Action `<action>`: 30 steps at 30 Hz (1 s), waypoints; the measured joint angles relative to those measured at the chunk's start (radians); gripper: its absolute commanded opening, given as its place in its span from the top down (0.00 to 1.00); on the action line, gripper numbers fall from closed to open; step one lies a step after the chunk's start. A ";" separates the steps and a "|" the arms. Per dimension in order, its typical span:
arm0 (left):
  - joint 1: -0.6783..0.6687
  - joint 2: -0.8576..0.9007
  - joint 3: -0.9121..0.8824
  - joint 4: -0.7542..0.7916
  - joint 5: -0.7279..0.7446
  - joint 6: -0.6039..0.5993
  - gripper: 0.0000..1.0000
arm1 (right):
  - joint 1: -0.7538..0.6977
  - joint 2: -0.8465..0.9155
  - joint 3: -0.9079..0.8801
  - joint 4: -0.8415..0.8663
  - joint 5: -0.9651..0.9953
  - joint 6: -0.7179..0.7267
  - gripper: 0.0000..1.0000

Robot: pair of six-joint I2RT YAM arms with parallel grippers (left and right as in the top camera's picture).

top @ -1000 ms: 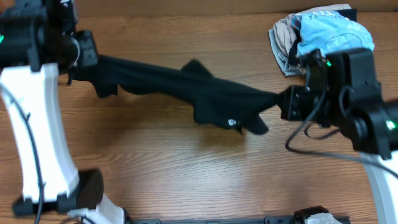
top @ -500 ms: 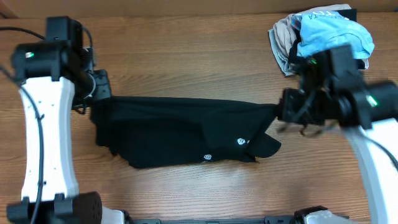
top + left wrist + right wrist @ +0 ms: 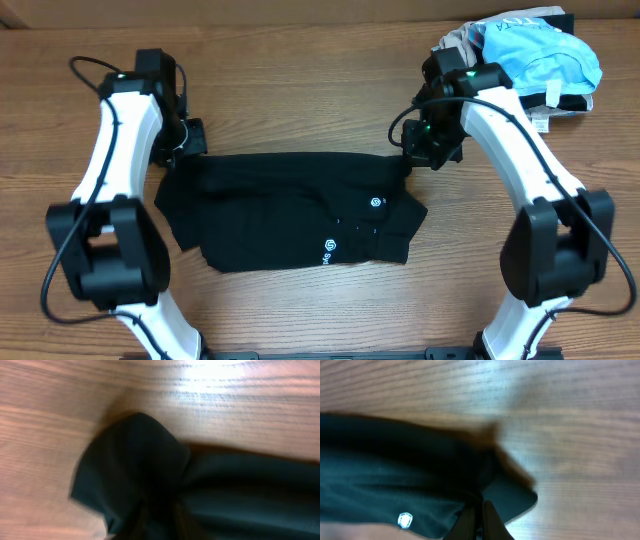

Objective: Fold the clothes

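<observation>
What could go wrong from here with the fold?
The black garment lies rumpled near the right gripper, which is shut on its corner; folding now could trap creases.
Its corner at the left gripper looks bunched, so edges may misalign.
The light blue garment lies close to the right arm; possible snag.

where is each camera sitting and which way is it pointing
Overhead: fixed above the table, looking straight down at the black garment spread flat; both arms show, left gripper and right gripper at its far corners.
Left wrist: on the left arm, looking down at a bunched garment corner on wood; its own fingers are a dark blur.
Right wrist: on the right arm, looking down at the other corner; its fingers show pinched together on fabric.
Shared: right wrist and overhead both show a white logo.
</observation>
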 measured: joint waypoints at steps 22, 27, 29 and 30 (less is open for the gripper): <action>0.000 -0.107 0.225 -0.413 -0.042 -0.035 0.23 | 0.029 -0.089 0.007 -0.148 -0.058 0.001 0.56; 0.000 -0.161 0.106 -0.335 -0.049 -0.059 0.22 | 0.142 -0.099 -0.048 -0.041 -0.045 0.074 0.38; 0.000 -0.179 0.031 -0.283 -0.051 -0.069 0.22 | 0.193 -0.101 -0.112 0.027 -0.027 0.119 0.36; 0.000 -0.184 -0.006 -0.258 -0.052 -0.070 0.22 | 0.212 -0.101 -0.143 0.056 -0.023 0.143 0.36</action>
